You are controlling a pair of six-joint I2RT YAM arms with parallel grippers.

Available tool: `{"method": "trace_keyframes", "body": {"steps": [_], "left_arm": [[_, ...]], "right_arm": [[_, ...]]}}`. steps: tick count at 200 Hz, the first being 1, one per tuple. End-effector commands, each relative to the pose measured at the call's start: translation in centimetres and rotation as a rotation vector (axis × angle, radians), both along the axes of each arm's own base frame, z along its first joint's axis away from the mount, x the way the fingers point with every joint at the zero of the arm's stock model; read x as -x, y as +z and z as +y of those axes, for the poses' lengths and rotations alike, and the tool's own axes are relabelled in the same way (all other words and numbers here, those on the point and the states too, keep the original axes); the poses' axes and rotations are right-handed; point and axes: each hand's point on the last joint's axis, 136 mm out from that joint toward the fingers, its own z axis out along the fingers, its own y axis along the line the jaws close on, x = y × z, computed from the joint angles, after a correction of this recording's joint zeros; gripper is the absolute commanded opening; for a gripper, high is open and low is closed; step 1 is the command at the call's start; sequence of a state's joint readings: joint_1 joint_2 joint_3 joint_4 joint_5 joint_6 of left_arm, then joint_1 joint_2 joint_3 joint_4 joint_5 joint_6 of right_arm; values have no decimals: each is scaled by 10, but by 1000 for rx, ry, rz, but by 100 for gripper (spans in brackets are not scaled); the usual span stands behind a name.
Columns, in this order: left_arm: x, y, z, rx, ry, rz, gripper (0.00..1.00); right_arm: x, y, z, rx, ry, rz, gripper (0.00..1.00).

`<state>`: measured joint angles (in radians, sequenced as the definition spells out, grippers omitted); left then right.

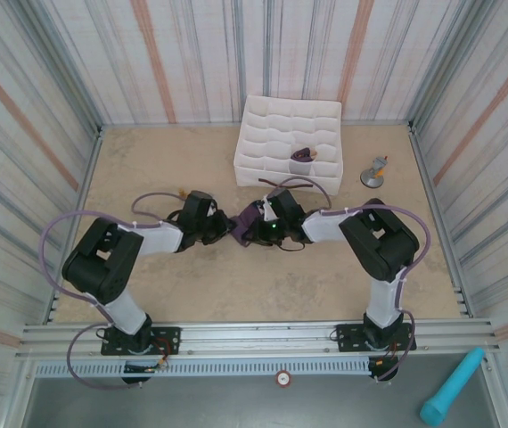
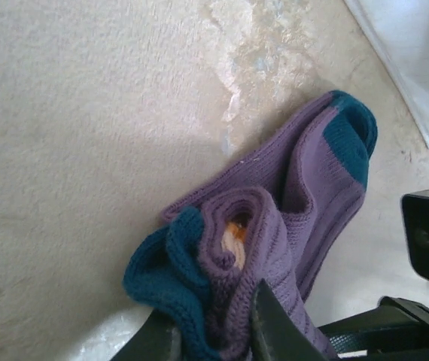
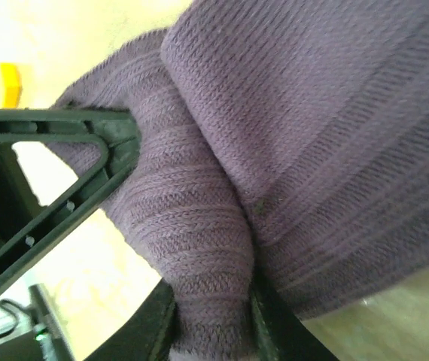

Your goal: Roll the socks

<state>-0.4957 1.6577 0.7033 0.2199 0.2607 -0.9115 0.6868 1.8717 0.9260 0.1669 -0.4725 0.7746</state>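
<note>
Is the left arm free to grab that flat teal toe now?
Probably not yet: the left tool is shut on the rolled end of the socks, though the toe lies uncovered ahead of it.

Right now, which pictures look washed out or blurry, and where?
Left wrist: glare patch on the table, shadow beside the sharp socks. Right wrist: background blown out upper left, knit crisp. Top external: evenly lit, sharp.
</note>
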Motion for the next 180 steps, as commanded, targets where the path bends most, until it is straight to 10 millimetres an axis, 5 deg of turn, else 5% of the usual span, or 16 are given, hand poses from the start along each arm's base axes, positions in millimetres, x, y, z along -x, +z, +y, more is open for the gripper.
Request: {"method": "trace_keyframes", "body": {"steps": [1, 57, 101, 180], "left_arm": [[27, -26, 36, -189, 16, 120, 0], [43, -11, 47, -239, -28, 145, 0], [49, -9, 47, -223, -72, 196, 0], [55, -9, 48, -193, -136, 262, 0]], "right_arm": [[23, -19, -35, 244, 64, -57, 30], [38, 38, -13, 388, 225, -445, 43], [61, 64, 14, 564, 382, -808, 64], [85, 36, 59, 908, 613, -1192, 69]]}}
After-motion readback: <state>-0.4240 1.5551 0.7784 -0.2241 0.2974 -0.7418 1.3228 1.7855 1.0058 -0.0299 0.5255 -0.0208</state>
